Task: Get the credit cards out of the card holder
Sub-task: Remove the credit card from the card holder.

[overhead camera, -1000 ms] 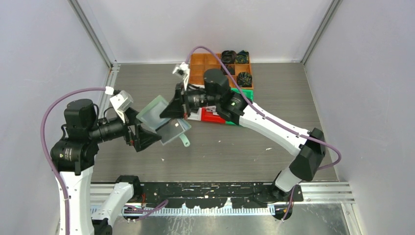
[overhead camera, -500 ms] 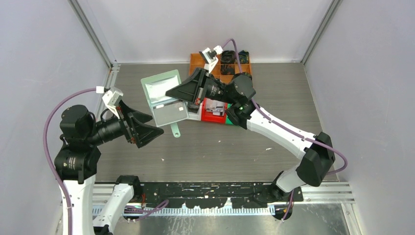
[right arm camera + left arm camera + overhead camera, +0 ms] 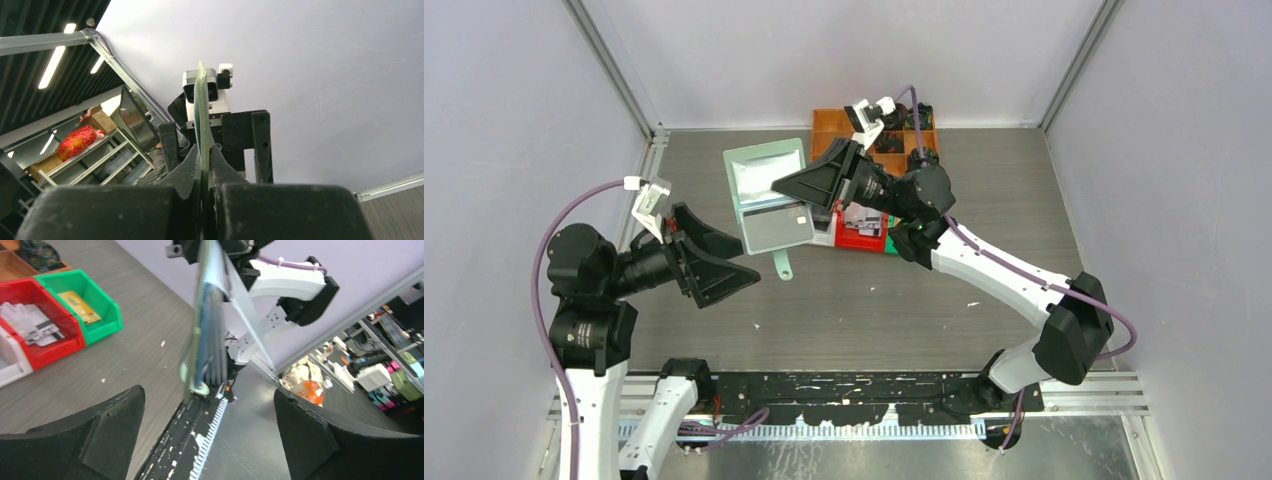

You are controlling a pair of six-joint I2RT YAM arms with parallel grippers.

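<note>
Status: partly done, judged from the bins.

- Card holder (image 3: pixel 769 196) is held in the air, up and to the left of the red bin (image 3: pixel 864 240), opened flat, with its small tab hanging down.
- It is pinched at its right edge by the right gripper (image 3: pixel 782 190). In the wrist view the fingers are closed tight on the thin green edge (image 3: pixel 201 115).
- Left gripper (image 3: pixel 749 262) is spread wide and holds nothing. It is pointed at the holder from well left of the red bin and is not touching it.
- From the left wrist the holder (image 3: pixel 207 325) is seen edge-on, between the two wide-set fingers (image 3: pixel 100 435). Several leaves are visible, but the cards inside cannot be counted.
- A grey panel is seen in the holder's lower half. It could be a card under a clear pocket or just the pocket itself (not resolvable from above).

Containers:
- Red bin (image 3: pixel 50 355): silvery-white cards (image 3: pixel 30 322), lying loose.
- Green bin (image 3: pixel 105 327), touching the red bin's right side: one gold-tan card (image 3: pixel 80 304).
- White bin (image 3: pixel 10 372), touching the red bin's left side: a dark, card-like thing.
- Orange tray (image 3: pixel 829 130), behind the red bin: dark fabric bundles (image 3: pixel 924 156) in some compartments, partly hidden by the right arm.

Left to do, as a judgement: any cards in the pockets are yet to be pulled by the left gripper and dropped in a bin. A dark, card-like thing is seen in the white bin.
</note>
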